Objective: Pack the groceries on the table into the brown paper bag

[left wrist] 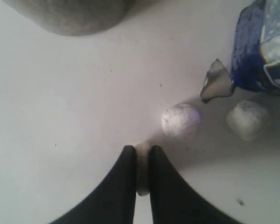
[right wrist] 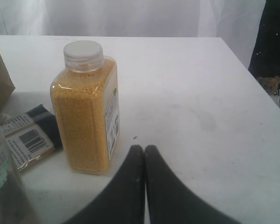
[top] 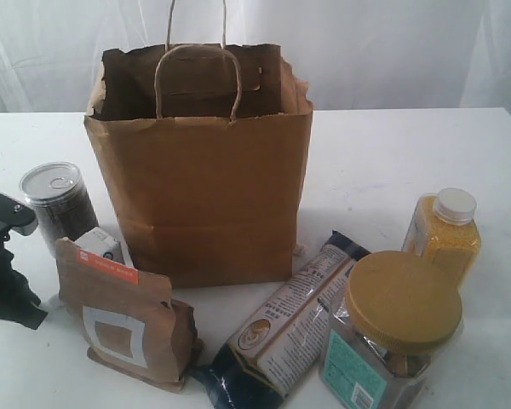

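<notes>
The brown paper bag [top: 204,187] stands open at mid-table [top: 383,162]. Left of it are the grey pull-tab can [top: 58,204], a small white-blue carton [top: 102,245] and the brown orange-striped pouch [top: 123,315]. To its right lie the long dark-blue packet [top: 285,328], the gold-lidded jar [top: 392,341] and the yellow bottle [top: 444,232]. My left gripper [left wrist: 141,150] hangs low over the table, shut on a small off-white lump. The black left arm [top: 4,264] shows at the far left edge. My right gripper [right wrist: 144,148] is shut and empty beside the yellow bottle [right wrist: 86,107].
Two white lumps [left wrist: 181,120] [left wrist: 246,119] lie on the table near a dark-blue packet end [left wrist: 261,46]. A blurred grey rounded shape [left wrist: 74,16] sits beyond them. The table's far right corner [right wrist: 224,44] shows, with a dark drop past it.
</notes>
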